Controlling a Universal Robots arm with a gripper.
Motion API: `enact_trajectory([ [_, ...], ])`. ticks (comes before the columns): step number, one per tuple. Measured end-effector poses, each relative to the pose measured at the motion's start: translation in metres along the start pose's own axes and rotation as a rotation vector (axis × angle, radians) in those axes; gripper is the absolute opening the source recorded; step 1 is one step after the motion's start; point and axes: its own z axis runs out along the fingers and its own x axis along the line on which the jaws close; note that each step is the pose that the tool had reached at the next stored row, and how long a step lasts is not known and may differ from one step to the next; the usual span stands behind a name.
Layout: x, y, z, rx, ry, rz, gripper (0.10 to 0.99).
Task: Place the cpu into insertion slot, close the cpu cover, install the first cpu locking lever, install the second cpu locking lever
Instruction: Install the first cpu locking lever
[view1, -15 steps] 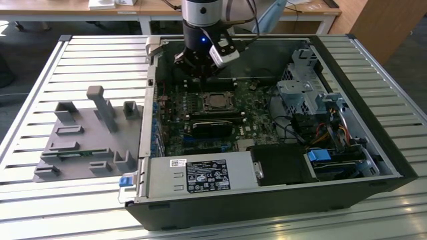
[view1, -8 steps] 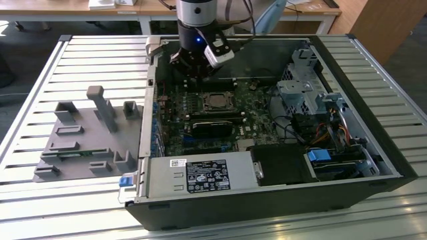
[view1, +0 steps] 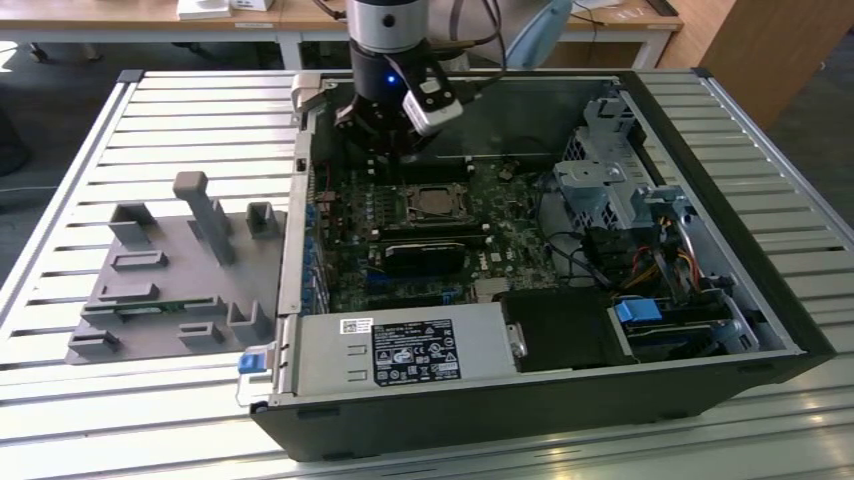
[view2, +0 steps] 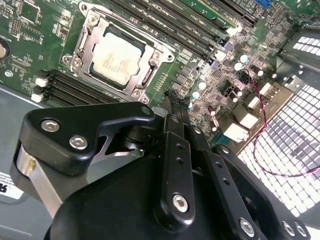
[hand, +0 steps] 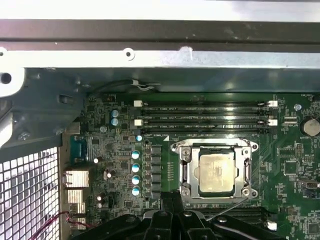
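The cpu (hand: 216, 171) lies flat in the insertion slot (view1: 430, 203), its tan face up. The silver cpu cover (hand: 215, 147) lies down around it, framing the chip (view2: 117, 59) through its window. A thin metal locking lever (hand: 235, 204) slants off the socket's edge on the gripper's side. My gripper (hand: 171, 198) hovers beside the socket, over the board near the blue capacitors, apart from the cover. Its black fingers (view2: 172, 112) are pressed together with nothing between them. In the exterior view the gripper (view1: 382, 152) hangs inside the case just behind the socket.
Long black memory slots (hand: 205, 112) run along the socket's far side. A long black block (view1: 422, 252) lies in front of the socket. The drive cage (view1: 607, 185), power supply (view1: 400, 352) and case walls (view1: 300, 120) hem the board in. A grey fixture plate (view1: 174, 270) sits at the exterior view's left.
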Motion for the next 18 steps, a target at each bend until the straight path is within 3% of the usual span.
enact_trajectory([
  [18,0.0079,0.0228,0.0073,-0.002,-0.0001,0.002,0.106],
])
